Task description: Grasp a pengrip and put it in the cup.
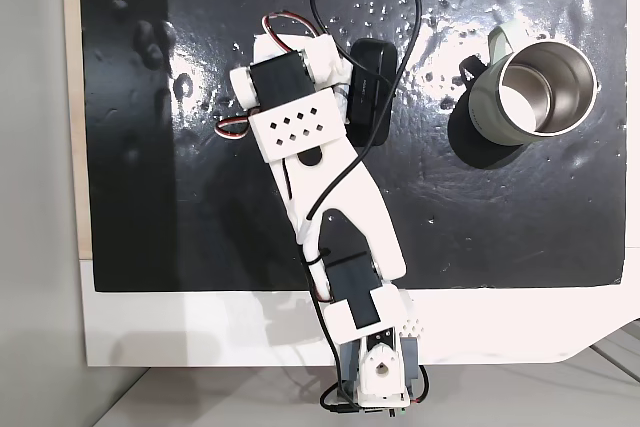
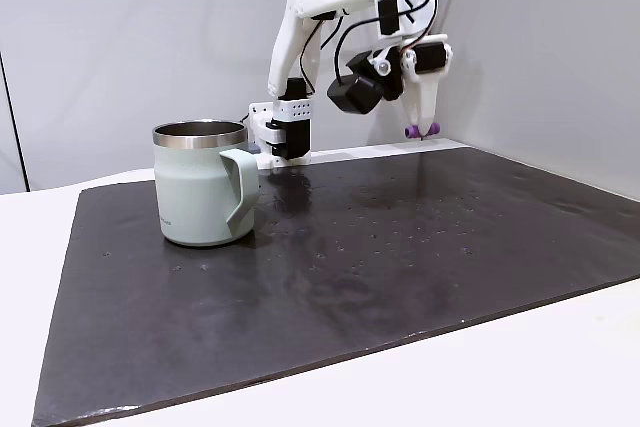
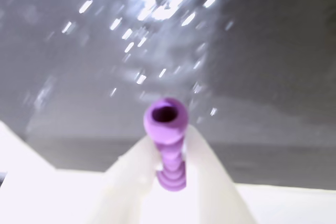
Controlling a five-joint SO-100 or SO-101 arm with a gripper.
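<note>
We have the pengrip (image 3: 166, 140) clamped between our two white fingers (image 3: 202, 182), and the wrist view shows it pinched low on its ribbed body, with the open end sticking out past the fingertips. In a fixed view from the side, the gripper (image 2: 423, 128) hangs above the far edge of the dark mat (image 2: 400, 247) on the tabletop, and the purple tube (image 2: 411, 132) pokes out just at the fingertips. The cup (image 2: 200, 187) stands upright well away from the fingers, toward the left of that view, with its handle (image 2: 243, 187) turned toward the camera; in a fixed view from above, the cup (image 1: 530, 87) sits far to the right of the arm (image 1: 330, 207), mouth open and steel inside showing. The main risk we see is the hold itself: the tube looks soft, so a quick swing across the mat could let it squirm or tip out of the pinch. A second risk is height, since travelling too low would knock the fingers against the rim or handle and shove the cup. We also judge that releasing off-centre could bounce the small tube off the rounded rim, and it would then roll on the glossy mat.
</note>
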